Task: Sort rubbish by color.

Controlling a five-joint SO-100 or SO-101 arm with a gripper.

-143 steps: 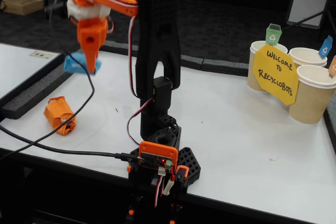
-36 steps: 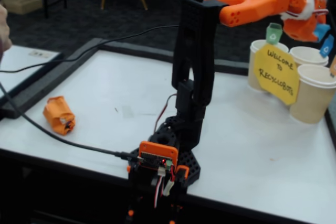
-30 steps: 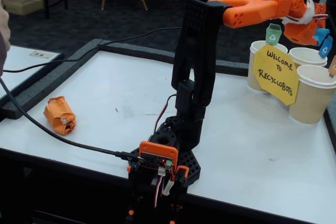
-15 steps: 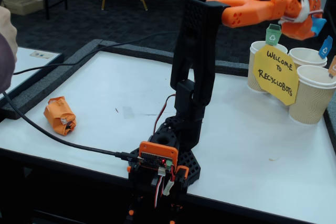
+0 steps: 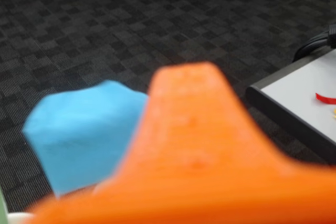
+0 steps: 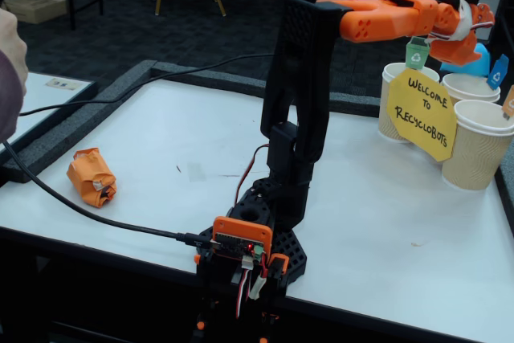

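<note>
The arm (image 6: 301, 110) stands upright, forearm stretched level to the right, its end effector (image 6: 470, 47) gripping something.

A: What moved?
B: Arm swung from 10 o'clock to 2 o'clock; gripper (image 6: 472, 47) carried the light blue wad (image 6: 476, 62) off the surface.
A: Now?
B: Above the cups (image 6: 482, 142).

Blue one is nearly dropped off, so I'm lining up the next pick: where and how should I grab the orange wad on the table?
Take the orange wad across its narrower middle, coming straight down from above. It lies alone on the white table, clear space all round, so the fingers fit either side. The black cable runs close in front; stay clear of it. The gripper holds the blue wad.
</note>
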